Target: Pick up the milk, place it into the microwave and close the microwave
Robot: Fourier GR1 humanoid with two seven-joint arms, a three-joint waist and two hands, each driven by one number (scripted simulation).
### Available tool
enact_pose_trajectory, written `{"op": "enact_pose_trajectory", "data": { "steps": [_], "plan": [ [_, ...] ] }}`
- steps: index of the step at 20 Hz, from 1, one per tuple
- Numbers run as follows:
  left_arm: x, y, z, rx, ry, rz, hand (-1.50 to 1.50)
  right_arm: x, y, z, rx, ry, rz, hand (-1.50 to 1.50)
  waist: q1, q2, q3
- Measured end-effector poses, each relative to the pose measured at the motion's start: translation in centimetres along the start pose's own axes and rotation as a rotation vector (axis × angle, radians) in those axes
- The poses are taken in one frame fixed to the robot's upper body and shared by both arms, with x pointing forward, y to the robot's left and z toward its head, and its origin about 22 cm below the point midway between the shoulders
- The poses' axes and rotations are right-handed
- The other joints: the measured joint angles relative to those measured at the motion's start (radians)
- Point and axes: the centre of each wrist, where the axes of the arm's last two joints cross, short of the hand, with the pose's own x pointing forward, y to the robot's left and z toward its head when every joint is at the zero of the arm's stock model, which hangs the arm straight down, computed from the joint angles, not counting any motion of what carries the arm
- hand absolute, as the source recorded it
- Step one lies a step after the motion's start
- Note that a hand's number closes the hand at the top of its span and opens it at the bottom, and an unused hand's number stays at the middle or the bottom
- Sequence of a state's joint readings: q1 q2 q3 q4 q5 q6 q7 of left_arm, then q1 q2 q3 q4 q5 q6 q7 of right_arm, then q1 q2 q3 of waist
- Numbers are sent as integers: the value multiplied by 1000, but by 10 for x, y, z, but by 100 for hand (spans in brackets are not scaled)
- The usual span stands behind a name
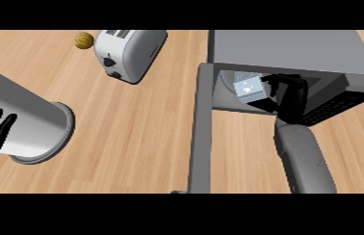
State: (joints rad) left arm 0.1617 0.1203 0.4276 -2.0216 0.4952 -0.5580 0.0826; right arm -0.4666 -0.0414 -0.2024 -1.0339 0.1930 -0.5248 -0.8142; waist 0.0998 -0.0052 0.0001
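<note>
The milk carton (pixel 249 88), a small white and pale blue box, sits inside the open mouth of the grey microwave (pixel 284 48) at the upper right. My right hand (pixel 290 95) reaches into the cavity from below, its black fingers curled round the carton's right side. The microwave door (pixel 202 128) stands swung open, running as a long grey bar down toward the lower edge. My left hand (pixel 6 125) shows only as a few dark fingers at the far left edge, beside a steel cylinder.
A silver toaster (pixel 128 53) lies at the upper middle, with a small yellow-brown round thing (pixel 84 40) to its left. A large steel cylinder (pixel 35 125) stands at the left. The microwave's dark keypad (pixel 334 109) is to the right of my right hand.
</note>
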Motion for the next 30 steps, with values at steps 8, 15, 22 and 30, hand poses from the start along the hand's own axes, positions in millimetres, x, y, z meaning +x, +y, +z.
{"op": "enact_pose_trajectory", "data": {
  "steps": [8,15,22,30],
  "plan": [
    [3,-3,-9,-29,3,-41,-150,-5,-18,5,-5,-104,189,-150,36,13,-5],
    [-1,-9,-18,-68,9,-39,-150,-6,-23,12,-20,-97,206,-150,54,19,-9],
    [-4,-17,-27,-102,10,-33,-150,-5,-20,20,-26,-43,135,-150,62,19,-7],
    [-9,-27,-34,-124,14,-34,-150,-7,-19,24,5,-21,104,-150,62,14,-10]
  ]
}}
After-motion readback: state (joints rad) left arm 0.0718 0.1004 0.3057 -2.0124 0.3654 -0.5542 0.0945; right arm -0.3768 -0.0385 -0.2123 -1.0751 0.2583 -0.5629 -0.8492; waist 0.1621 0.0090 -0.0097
